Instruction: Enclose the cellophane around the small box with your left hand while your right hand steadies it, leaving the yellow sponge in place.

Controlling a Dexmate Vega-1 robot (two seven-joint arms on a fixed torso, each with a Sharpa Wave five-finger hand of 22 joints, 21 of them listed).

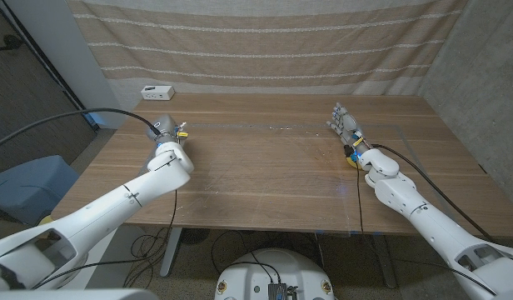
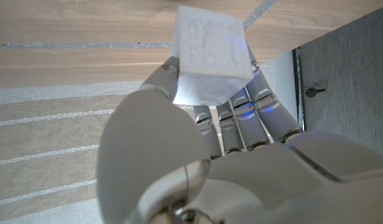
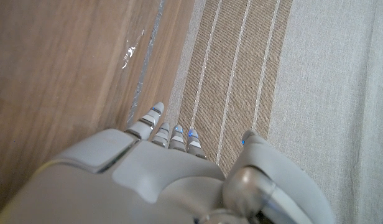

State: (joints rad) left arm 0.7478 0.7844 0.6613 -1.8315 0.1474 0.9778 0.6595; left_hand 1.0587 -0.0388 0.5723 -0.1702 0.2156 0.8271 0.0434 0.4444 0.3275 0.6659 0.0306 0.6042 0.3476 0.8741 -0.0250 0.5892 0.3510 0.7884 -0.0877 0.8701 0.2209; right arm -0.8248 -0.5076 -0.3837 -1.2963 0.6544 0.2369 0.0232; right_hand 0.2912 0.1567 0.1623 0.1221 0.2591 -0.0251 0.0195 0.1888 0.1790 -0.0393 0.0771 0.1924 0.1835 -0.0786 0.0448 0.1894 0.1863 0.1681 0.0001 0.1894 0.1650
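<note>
Left hand gripping white box | am moving it fast over table | right hand empty, fingers apart, w/ no contact yet

Left hand: reaching out over the wooden table, its fingers hidden behind the wrist.
Right hand: held above the table with fingers pointing toward the far edge.
Cellophane: lying as a faint glinting strip between the two hands' fingertips.
White device: sitting beyond the left fingers, on the table's far corner.
Curtain: hanging striped behind the table.
</note>
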